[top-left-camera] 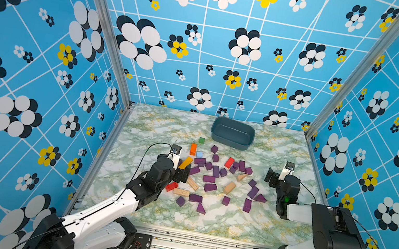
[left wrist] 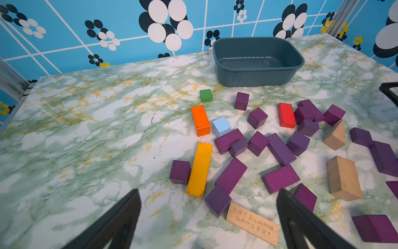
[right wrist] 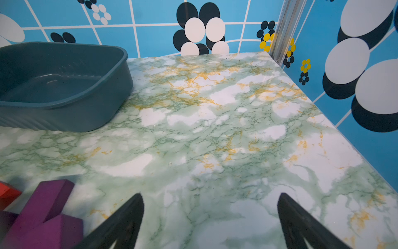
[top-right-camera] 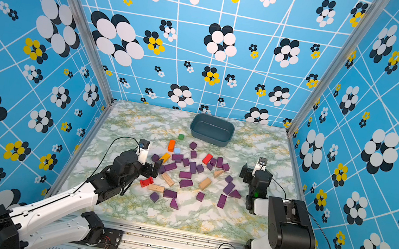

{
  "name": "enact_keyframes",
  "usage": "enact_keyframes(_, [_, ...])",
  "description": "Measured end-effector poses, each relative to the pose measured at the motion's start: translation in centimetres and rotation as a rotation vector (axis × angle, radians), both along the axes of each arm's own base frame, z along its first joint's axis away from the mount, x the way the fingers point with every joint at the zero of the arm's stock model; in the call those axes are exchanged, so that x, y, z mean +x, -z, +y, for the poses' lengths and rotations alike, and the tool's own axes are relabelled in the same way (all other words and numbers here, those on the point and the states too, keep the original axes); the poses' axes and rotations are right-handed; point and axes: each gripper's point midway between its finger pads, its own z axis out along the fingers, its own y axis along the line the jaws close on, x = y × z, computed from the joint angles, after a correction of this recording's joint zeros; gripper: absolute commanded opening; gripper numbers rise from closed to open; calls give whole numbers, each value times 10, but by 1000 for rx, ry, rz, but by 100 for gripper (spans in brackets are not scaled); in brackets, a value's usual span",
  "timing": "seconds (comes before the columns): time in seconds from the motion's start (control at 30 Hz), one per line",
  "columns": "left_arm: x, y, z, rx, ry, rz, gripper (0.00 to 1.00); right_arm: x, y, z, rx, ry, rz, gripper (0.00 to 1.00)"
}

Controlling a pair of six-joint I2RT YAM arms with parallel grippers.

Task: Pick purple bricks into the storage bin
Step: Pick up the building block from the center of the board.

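Blue flowered walls close in a green-veined marble-look table (top-left-camera: 204, 222). Small dark purple wooden bricks (top-left-camera: 209, 179) lie scattered mid-table; the dark blue-grey plastic storage bin (top-left-camera: 230, 143) stands empty behind them. The left fingers (left wrist: 120, 215) and right fingers (right wrist: 122, 217) are spread, holding nothing. The left pair hovers over a crowded patch: closing there could catch the yellow-orange wooden bar (left wrist: 199, 170) or the inscribed tan wooden plank (left wrist: 253, 224).

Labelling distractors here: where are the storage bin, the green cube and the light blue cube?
storage bin (left wrist: 254, 75), left wrist view, near outer wall.
green cube (left wrist: 205, 94), left wrist view, top face.
light blue cube (left wrist: 221, 124), left wrist view, top face.
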Motion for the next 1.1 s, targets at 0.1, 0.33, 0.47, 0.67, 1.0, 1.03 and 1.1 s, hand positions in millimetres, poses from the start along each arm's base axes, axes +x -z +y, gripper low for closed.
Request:
enact_keyframes(0.1, [-2, -7, 5, -13, -17, -22, 99, 0, 0, 0, 0, 0, 0, 99])
enact_keyframes(0.33, [-3, 5, 6, 4, -21, 5, 100, 0, 0, 0, 0, 0, 0, 99])
enact_keyframes(0.47, [-2, 10, 5, -1, -26, 20, 100, 0, 0, 0, 0, 0, 0, 99])
enact_keyframes(0.67, [-2, 12, 3, -16, -22, 33, 99, 0, 0, 0, 0, 0, 0, 99])
enact_keyframes(1.0, [-3, 17, -1, -17, -1, 49, 99, 0, 0, 0, 0, 0, 0, 99])
enact_keyframes(1.03, [-3, 17, -2, -18, 1, 50, 100, 0, 0, 0, 0, 0, 0, 99])
enact_keyframes(1.1, [-3, 16, -3, -23, 9, 50, 100, 0, 0, 0, 0, 0, 0, 99])
